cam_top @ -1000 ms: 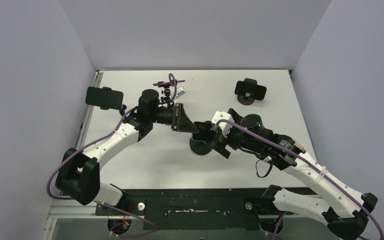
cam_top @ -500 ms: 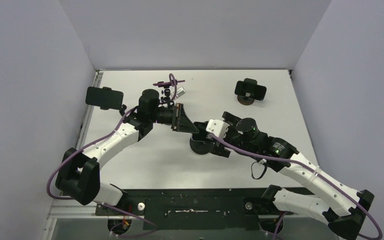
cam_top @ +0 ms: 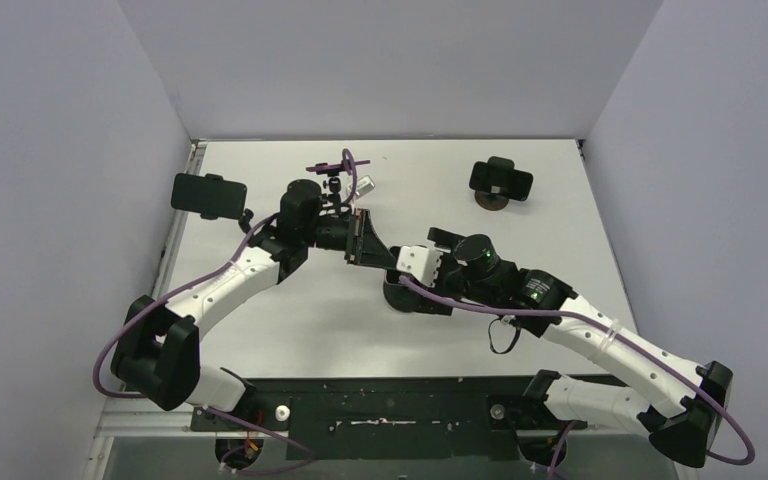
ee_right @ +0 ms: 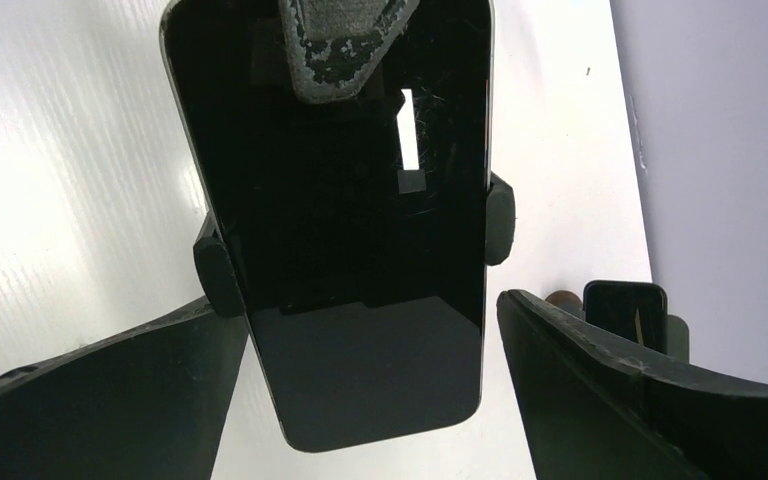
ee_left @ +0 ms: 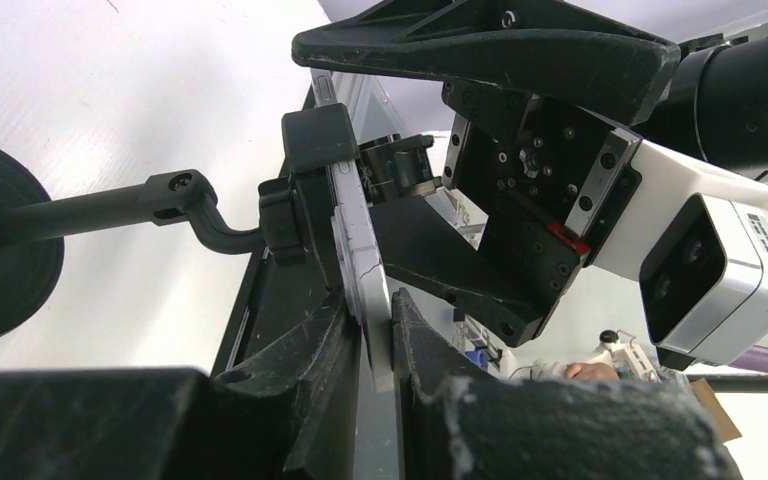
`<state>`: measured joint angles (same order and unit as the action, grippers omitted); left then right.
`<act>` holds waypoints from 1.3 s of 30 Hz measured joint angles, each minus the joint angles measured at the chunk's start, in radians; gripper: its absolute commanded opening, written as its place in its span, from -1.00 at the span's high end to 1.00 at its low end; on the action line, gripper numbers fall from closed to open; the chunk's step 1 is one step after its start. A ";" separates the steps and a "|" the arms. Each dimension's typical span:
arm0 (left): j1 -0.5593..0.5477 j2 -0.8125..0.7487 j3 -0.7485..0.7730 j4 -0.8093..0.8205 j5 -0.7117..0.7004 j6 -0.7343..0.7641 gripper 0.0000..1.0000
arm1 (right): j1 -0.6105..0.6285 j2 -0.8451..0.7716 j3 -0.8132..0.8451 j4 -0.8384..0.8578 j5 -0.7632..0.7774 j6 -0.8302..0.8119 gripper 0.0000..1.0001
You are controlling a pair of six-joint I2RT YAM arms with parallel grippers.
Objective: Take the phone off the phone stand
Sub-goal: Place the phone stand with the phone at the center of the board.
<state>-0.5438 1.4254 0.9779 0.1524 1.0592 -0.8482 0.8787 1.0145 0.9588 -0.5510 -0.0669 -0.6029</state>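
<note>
The phone (ee_right: 350, 220), black-screened with a silver edge (ee_left: 360, 240), sits in the phone stand's black clamp (ee_left: 305, 190), whose side arms (ee_right: 218, 275) hug it. A thin arm (ee_left: 110, 205) joins the clamp to the stand's round base (cam_top: 398, 298). My left gripper (ee_left: 378, 340) is shut on the phone's edge, one finger (ee_right: 345, 45) lying over the screen's top end. The right gripper (ee_right: 370, 400) is open, its fingers (ee_right: 110, 390) flanking the phone's lower end without touching it. Seen from above, both grippers (cam_top: 365, 240) (cam_top: 400, 268) meet over the stand and largely hide the phone.
Another phone on a stand (cam_top: 501, 180) is at the back right, also seen in the right wrist view (ee_right: 625, 310). A third phone on a stand (cam_top: 208, 195) is by the left wall. A small purple-trimmed holder (cam_top: 338, 165) stands behind the left gripper.
My right arm has lowered a little, with its open gripper around the phone. The left gripper has kept its grip and barely moved.
</note>
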 measured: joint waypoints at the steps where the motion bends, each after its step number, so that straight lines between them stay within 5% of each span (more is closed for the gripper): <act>1: 0.000 0.000 0.000 0.000 0.000 0.000 1.00 | 0.000 0.000 0.000 0.002 0.000 -0.004 -0.95; 6: 0.000 0.000 0.000 0.001 0.000 0.001 1.00 | 0.000 0.001 0.000 0.005 0.000 -0.011 -0.71; 10: 0.001 0.000 0.003 0.000 -0.004 0.000 1.00 | 0.001 0.007 0.000 0.002 -0.003 -0.017 -0.24; 15: 0.002 0.000 0.006 0.000 -0.007 0.003 0.70 | 0.001 0.011 0.000 -0.002 -0.007 -0.015 0.05; 27: 0.036 -0.026 0.021 0.039 -0.034 -0.004 -0.42 | 0.000 0.009 0.000 0.000 0.000 0.035 0.10; 30: 0.071 -0.055 0.021 0.050 -0.092 -0.004 -0.89 | 0.000 0.006 0.000 -0.001 0.002 0.060 0.09; 39: 0.113 -0.302 -0.189 0.194 -0.339 -0.015 -0.95 | 0.000 0.005 0.003 -0.001 0.066 0.239 0.11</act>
<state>-0.4309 1.1233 0.7887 0.3466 0.7200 -0.8635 0.8787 1.0191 0.9619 -0.5522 -0.0010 -0.3641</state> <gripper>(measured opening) 0.973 0.709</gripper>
